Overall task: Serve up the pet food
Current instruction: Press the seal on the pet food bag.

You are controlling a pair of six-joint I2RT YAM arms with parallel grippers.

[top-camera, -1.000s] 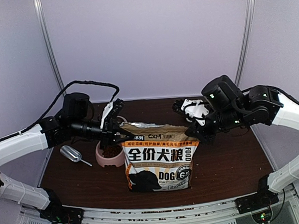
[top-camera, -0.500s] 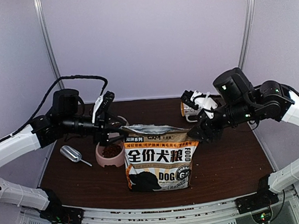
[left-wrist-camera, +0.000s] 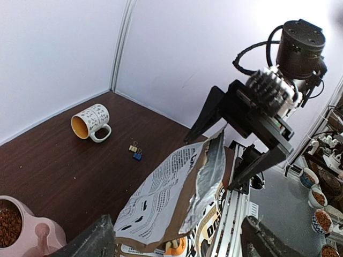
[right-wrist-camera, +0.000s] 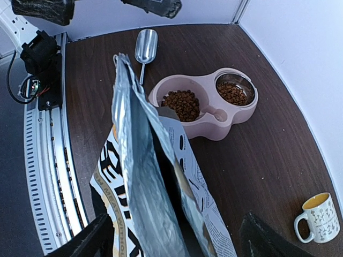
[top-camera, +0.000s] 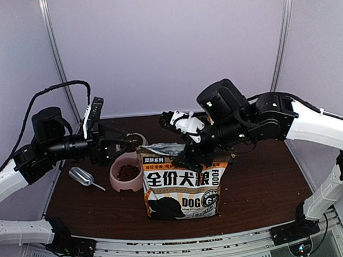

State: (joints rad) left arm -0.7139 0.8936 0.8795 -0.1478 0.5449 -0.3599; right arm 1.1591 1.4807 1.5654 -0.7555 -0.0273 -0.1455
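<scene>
**Kibble in the bowl, both grippers empty**

The bag (top-camera: pixel 184 186) stands upright nearest the bases, its open mouth running left to right. Just behind its left corner, kibble (top-camera: pixel 127 172) fills both cups of the bowl (top-camera: pixel 118 185), with the scoop (top-camera: pixel 81 176) lying to the left. The left gripper (top-camera: pixel 126 146) hovers over the bowl, the nearer one to the food. The right gripper (top-camera: pixel 190 154) hangs at the bag's mouth. Both are spread wide, grasping nothing. A mug (right-wrist-camera: pixel 317 217) sits at the back.
</scene>
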